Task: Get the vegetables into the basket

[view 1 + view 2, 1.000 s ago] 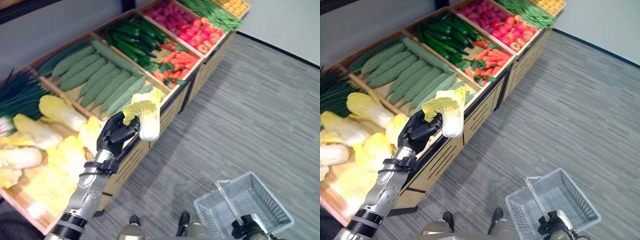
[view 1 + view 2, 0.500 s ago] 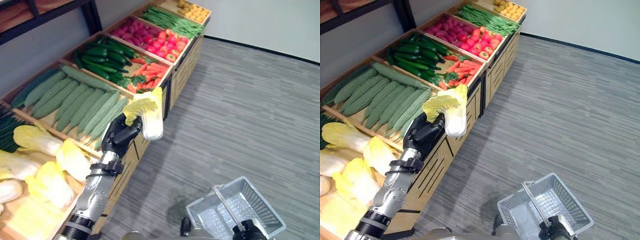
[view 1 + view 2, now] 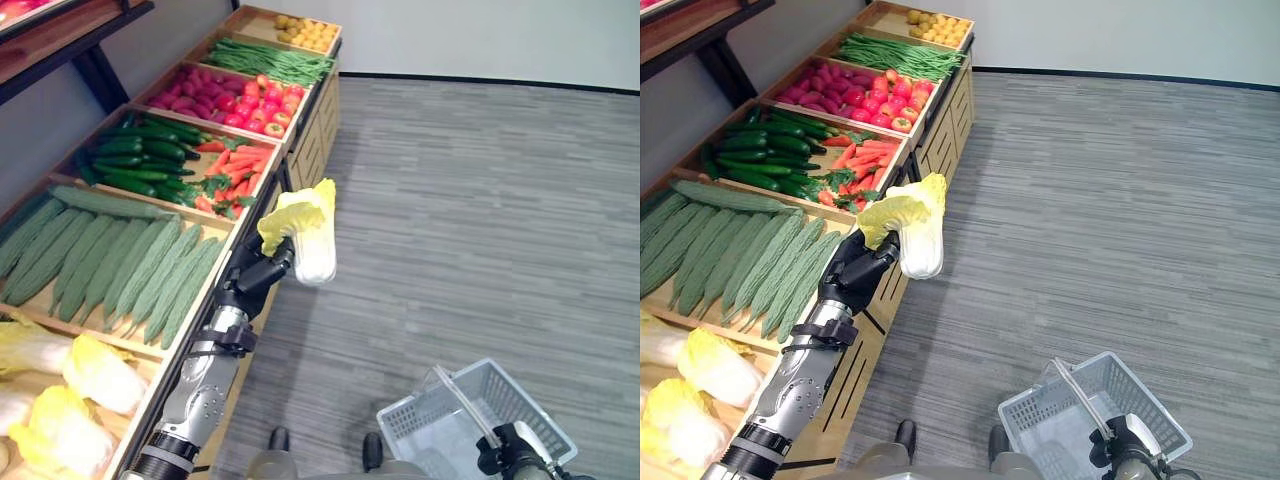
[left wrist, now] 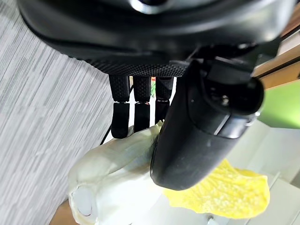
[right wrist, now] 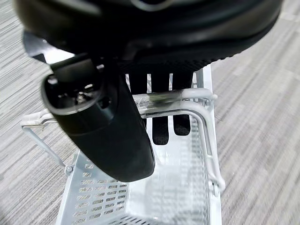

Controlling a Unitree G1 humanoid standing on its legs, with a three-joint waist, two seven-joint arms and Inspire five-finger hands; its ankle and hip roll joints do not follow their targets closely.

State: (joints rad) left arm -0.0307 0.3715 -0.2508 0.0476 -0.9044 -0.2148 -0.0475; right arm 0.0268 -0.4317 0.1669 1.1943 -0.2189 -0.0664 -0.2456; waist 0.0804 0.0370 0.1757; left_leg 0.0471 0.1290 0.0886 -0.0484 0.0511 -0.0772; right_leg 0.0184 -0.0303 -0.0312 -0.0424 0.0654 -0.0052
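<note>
Now your pale napa cabbage with a white stalk and frilly yellow-green leaves [image 3: 305,232] sits upright, leaves uppermost, in your left robot hand [image 3: 262,275], fingers and thumb curled round its stalk. That arm reaches up beside the wooden vegetable shelf [image 3: 300,140]. Your right robot hand [image 3: 1118,447] grasps the handle of the light grey plastic basket [image 3: 1140,405] (low over the floor).

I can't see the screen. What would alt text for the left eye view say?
The left robot hand holds a napa cabbage over the grey floor beside a wooden produce stand. At lower right, the right robot hand grips the handle of a light grey plastic basket.
</note>
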